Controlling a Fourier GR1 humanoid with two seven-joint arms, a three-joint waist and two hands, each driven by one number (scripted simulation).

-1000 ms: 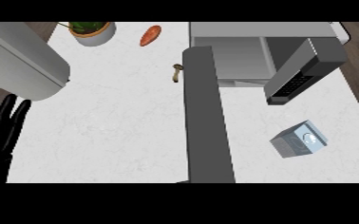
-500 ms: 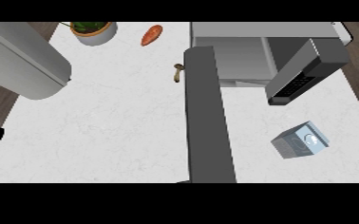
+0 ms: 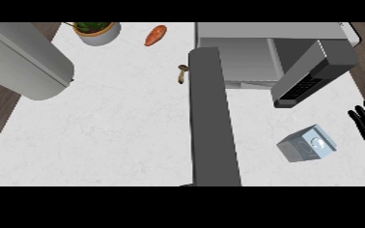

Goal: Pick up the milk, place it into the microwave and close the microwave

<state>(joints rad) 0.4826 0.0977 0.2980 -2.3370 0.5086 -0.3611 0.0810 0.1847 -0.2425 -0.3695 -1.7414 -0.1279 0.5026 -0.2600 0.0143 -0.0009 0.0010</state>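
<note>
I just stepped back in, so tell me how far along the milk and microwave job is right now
Done: nothing beyond the microwave standing with its door swung open. In hand: nothing; the milk carton sits on the counter, and only fingertips of the right robot hand show at the right edge, apart from it. Left: grasping the milk, placing it inside, closing the door.

Light falls bright and even from above on the white counter (image 3: 114, 125), with no glare or hot spots on its marbled top. Shadows are faint and short: a soft one lies under the open microwave door (image 3: 314, 75), the microwave (image 3: 242, 58) cavity is a darker grey than its top, and the milk (image 3: 306, 145) carton casts almost none. Edges read crisp across the whole view, with straight lines staying straight toward the borders and no blur.
</note>
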